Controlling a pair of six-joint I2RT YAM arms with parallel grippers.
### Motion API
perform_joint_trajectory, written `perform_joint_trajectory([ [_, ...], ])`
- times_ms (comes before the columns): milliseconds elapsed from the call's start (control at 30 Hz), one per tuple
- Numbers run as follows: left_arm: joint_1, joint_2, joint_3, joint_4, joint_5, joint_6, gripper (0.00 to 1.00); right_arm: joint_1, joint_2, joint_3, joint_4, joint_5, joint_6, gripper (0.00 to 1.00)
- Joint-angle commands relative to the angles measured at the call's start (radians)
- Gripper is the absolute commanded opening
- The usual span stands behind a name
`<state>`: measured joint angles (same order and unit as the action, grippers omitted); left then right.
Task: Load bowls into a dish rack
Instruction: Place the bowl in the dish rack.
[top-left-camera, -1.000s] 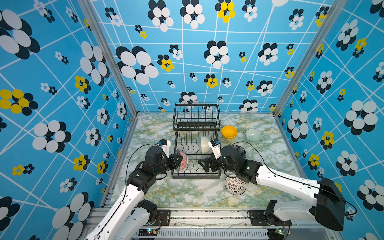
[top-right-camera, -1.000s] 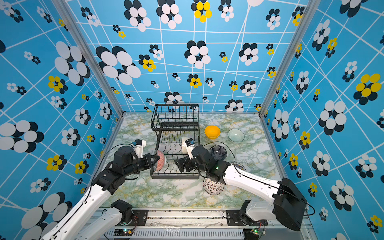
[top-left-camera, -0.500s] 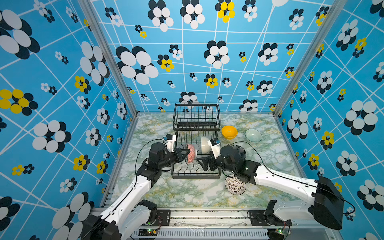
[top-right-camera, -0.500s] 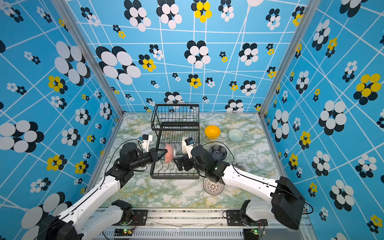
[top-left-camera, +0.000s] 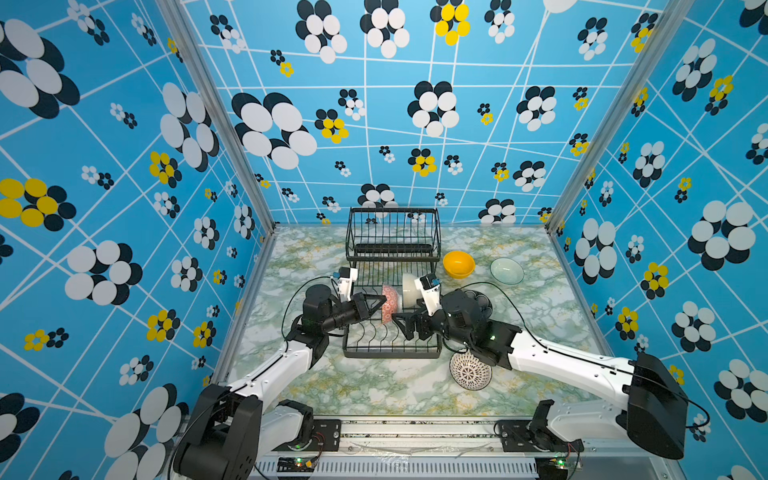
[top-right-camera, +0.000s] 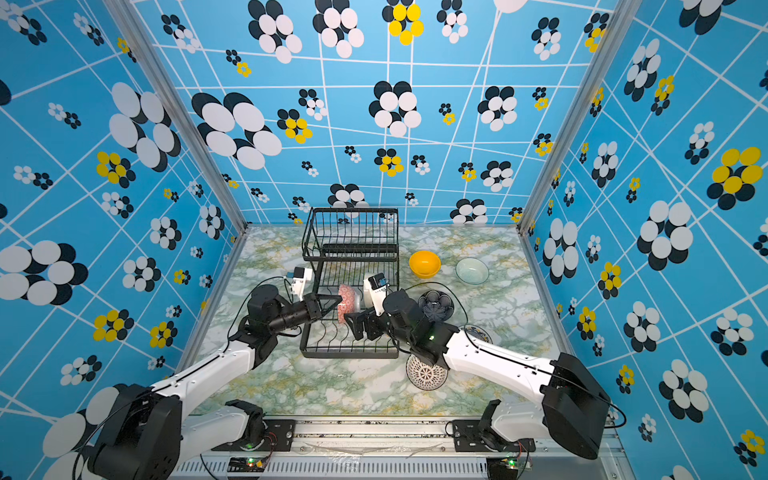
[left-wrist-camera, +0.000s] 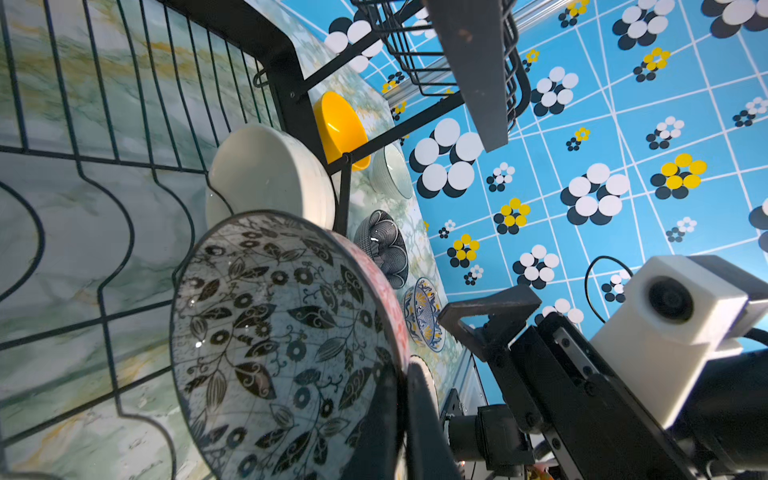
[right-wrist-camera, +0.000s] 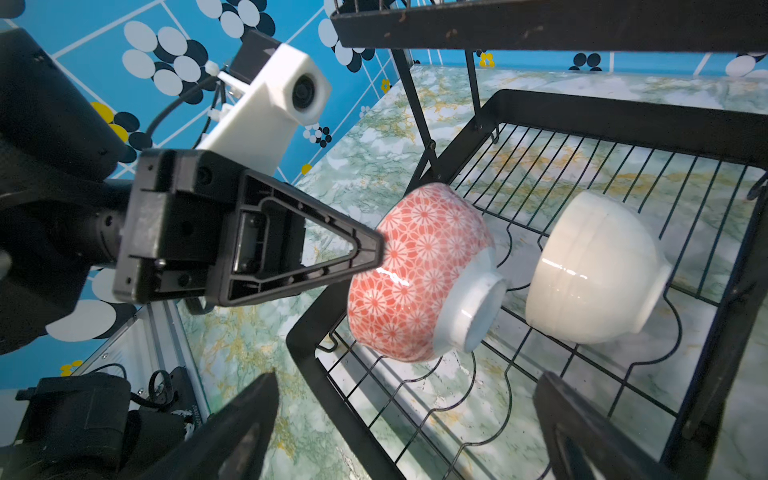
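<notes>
In both top views my left gripper (top-left-camera: 380, 300) (top-right-camera: 336, 302) is shut on the rim of the pink-red bowl (top-left-camera: 390, 302) (top-right-camera: 348, 301). It holds the bowl on its side over the lower tray of the black dish rack (top-left-camera: 392, 353) (top-right-camera: 349, 355). The right wrist view shows this bowl (right-wrist-camera: 419, 270) with its foot towards a cream-white bowl (right-wrist-camera: 594, 270) lying in the tray. The left wrist view shows its leaf-patterned inside (left-wrist-camera: 282, 340) pinched at my left gripper (left-wrist-camera: 401, 399). My right gripper (top-left-camera: 402, 328) (right-wrist-camera: 405, 390) hangs open and empty over the tray's front.
Right of the rack stand a yellow bowl (top-left-camera: 458, 264), a clear glass bowl (top-left-camera: 506, 270) and a dark navy bowl (top-right-camera: 435, 305). A blue-yellow bowl (left-wrist-camera: 424, 316) and a black-and-white bowl (top-left-camera: 469, 372) lie by my right arm. The raised basket (top-left-camera: 392, 230) overhangs the tray's back.
My left arm has carried the pink-red bowl rightward from the rack's left side to over the lower tray, near the cream-white bowl. The right gripper has stayed open, almost in place.
</notes>
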<state>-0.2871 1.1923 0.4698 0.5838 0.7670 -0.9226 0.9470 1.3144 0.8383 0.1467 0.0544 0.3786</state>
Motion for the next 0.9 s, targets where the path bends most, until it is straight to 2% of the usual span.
perform_joint_trajectory([
  [0,0.009,0.028,-0.012,0.167,0.069,-0.018,0.00,0.007,0.014,-0.005,0.026,-0.007,-0.015,0.99],
  [300,0.051,0.161,-0.022,0.353,0.122,-0.055,0.00,0.015,0.019,-0.007,0.037,-0.010,-0.007,0.99],
  [867,0.070,0.376,0.039,0.529,0.157,-0.082,0.00,0.029,0.028,-0.002,0.039,-0.006,-0.010,0.99],
])
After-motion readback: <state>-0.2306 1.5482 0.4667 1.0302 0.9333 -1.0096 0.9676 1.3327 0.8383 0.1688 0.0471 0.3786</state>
